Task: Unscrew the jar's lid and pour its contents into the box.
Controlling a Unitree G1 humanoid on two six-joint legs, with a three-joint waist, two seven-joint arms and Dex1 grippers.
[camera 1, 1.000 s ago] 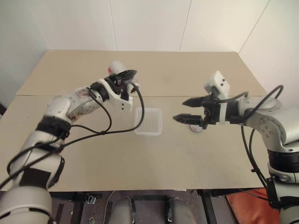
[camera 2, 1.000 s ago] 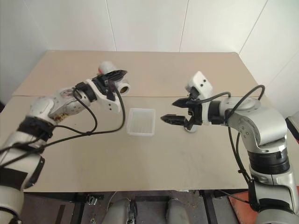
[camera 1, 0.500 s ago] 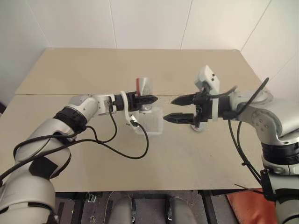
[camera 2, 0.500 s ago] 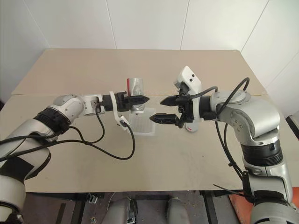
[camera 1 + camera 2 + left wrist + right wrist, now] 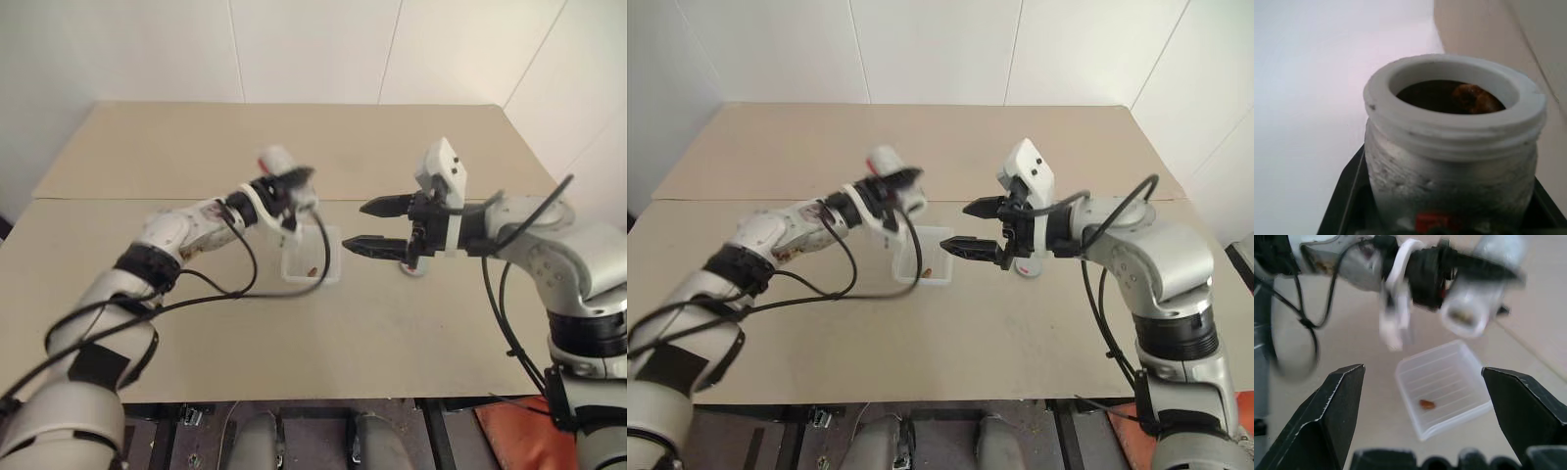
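My left gripper is shut on the silvery jar, held tilted in the air just behind and left of the box. The jar's mouth is uncovered, with a brown bit inside it. Another small brown pellet lies in the translucent white box. My right gripper hovers open and empty to the right of the box, pointing at it. The grey lid rests on the table behind that gripper's fingers, partly hidden.
The beige table is made of two panels with a seam running across behind the box. White walls close in behind it and to both sides. A black cable hangs in a loop from my left arm beside the box.
The left arm swung the jar in over the box, then back up and to the left. A brown pellet now lies in the box. The right gripper stayed open in about the same place.
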